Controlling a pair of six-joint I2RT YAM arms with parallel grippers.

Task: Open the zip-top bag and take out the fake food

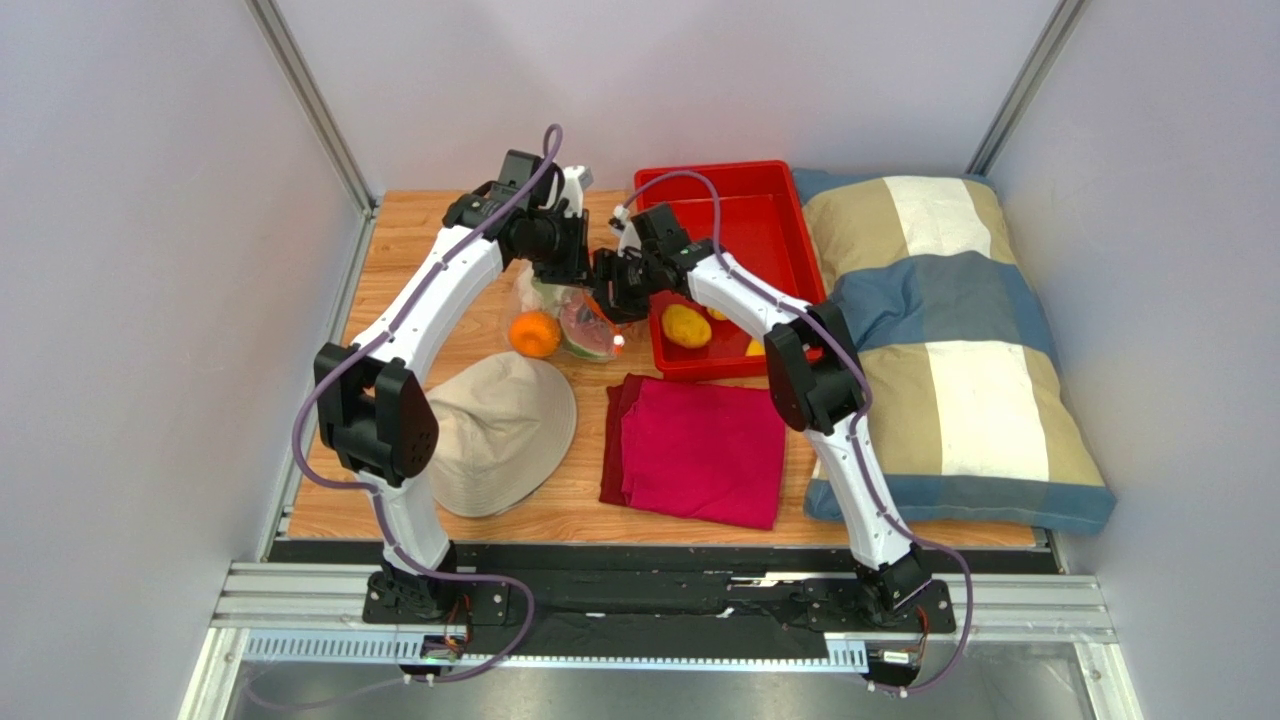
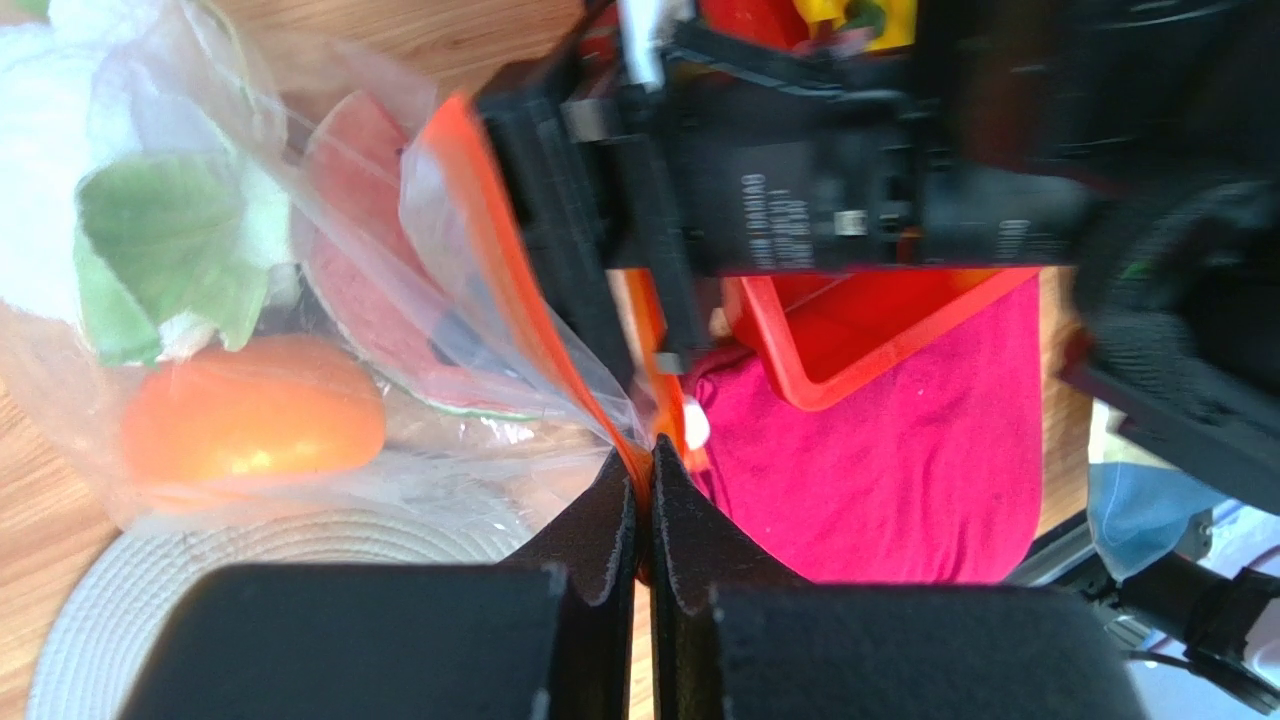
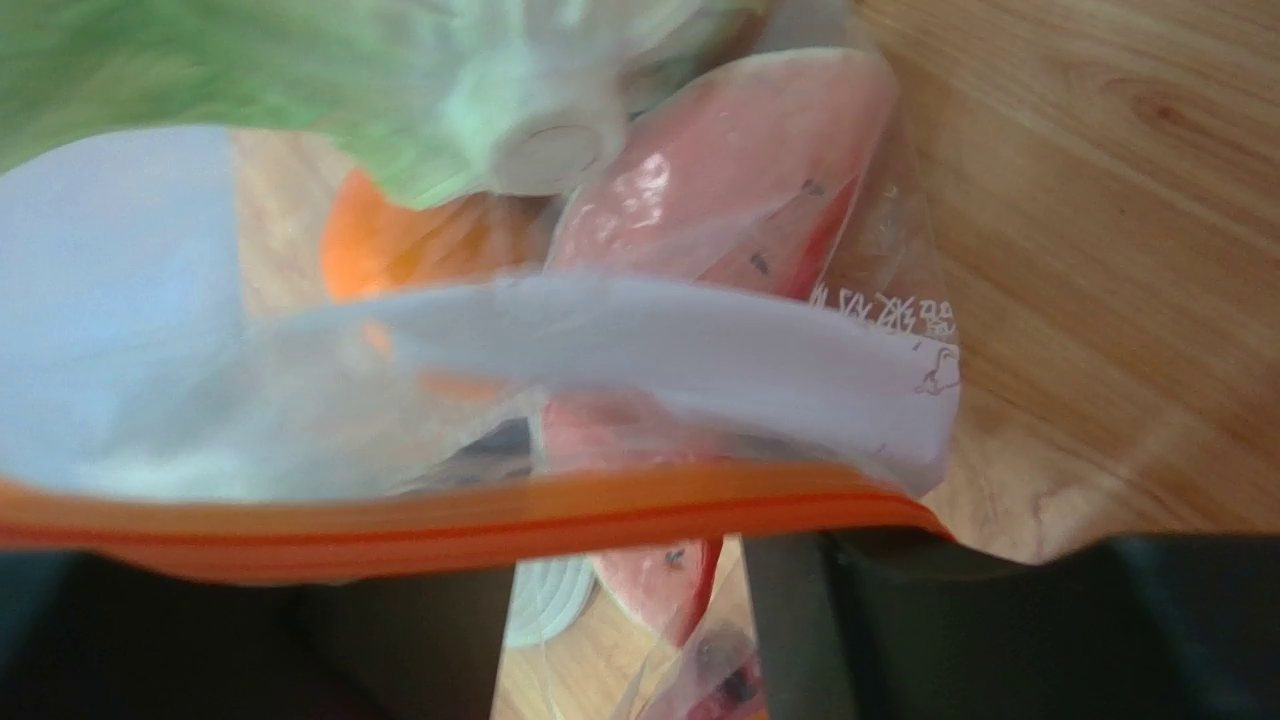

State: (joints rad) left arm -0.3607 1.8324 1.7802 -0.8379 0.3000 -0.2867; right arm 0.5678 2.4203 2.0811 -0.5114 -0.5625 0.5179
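Handling this zip-top bag (image 2: 376, 300), Ana: where would you hold it?

By the orange zip strip (image 3: 451, 525), Ben. It's the stiffest part; the clear, crinkled film looks light, soft and slippery.

Where is it?

Resting on the table (image 1: 436, 210), just left of the red tray (image 1: 751, 210), holding a watermelon slice (image 3: 721, 165), orange (image 2: 248, 413) and cauliflower (image 2: 150, 240).

And the 2 grippers?

The left gripper (image 2: 649, 495) pinches the strip's end, jaws together. The right gripper (image 1: 619, 285) meets the strip; it's open, not clamped.

From above, the left hand (image 1: 564, 270) and right hand (image 1: 609, 288) hide the mouth of the zip-top bag (image 1: 571, 327). In its own wrist view the right hand's fingers (image 3: 962, 630) are dark blurs; they stand apart. The blurred cauliflower (image 3: 511, 105) runs off the top edge.
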